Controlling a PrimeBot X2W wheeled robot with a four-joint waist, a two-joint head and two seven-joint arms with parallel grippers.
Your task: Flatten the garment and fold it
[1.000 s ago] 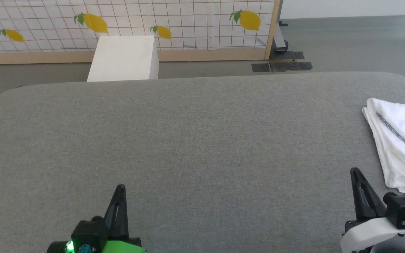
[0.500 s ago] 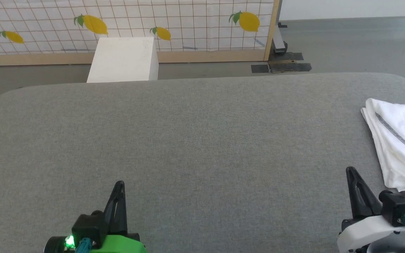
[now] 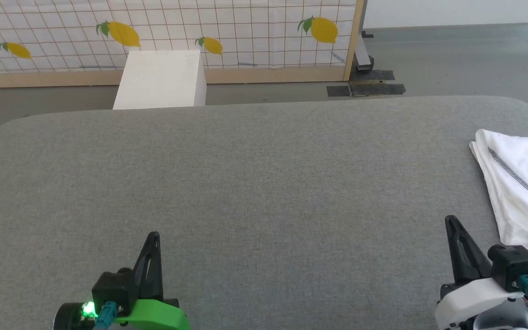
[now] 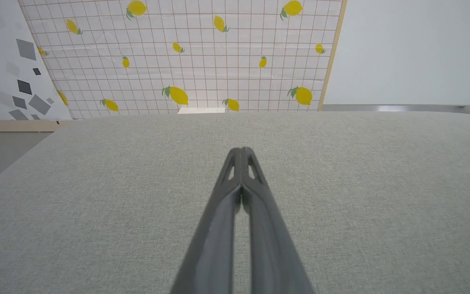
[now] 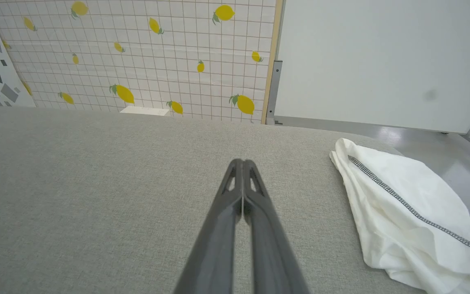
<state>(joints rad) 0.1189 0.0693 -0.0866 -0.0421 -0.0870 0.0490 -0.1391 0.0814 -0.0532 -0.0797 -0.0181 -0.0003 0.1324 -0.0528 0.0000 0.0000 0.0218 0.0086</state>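
Mostly the head view shows a wide table [image 3: 264, 183] covered in grey woven cloth with a fine, even grain. Its far edge runs straight across the upper third of the frame, and both far corners are rounded. The whole middle and left of the cloth lie bare and flat, leaving broad open room between the two arms.

Behind it, along the top of the frame, stands a screen [image 3: 245, 32] of white sheet printed with a thin brown grid and yellow lemons, framed in pale wood. Smooth grey floor [image 3: 452, 55] shows at the upper right.

The shirt [image 3: 520, 183] lies on the table at the right edge of the frame, at mid-height, close to the rounded far right corner. It is thin white fabric gathered into a soft, layered heap with loose folds along its left side. A grey zigzag seam runs diagonally across its top. It runs out of the frame on the right.

A plain white box [image 3: 161, 80] with sharp corners stands beyond the table's far edge, upper left of centre.

The left gripper [image 3: 153, 240] sits at the lower left, its dark tapered fingers pressed together on nothing. The right gripper [image 3: 451, 222] sits at the lower right, fingers likewise closed and empty, near the shirt's lower corner but apart from it.
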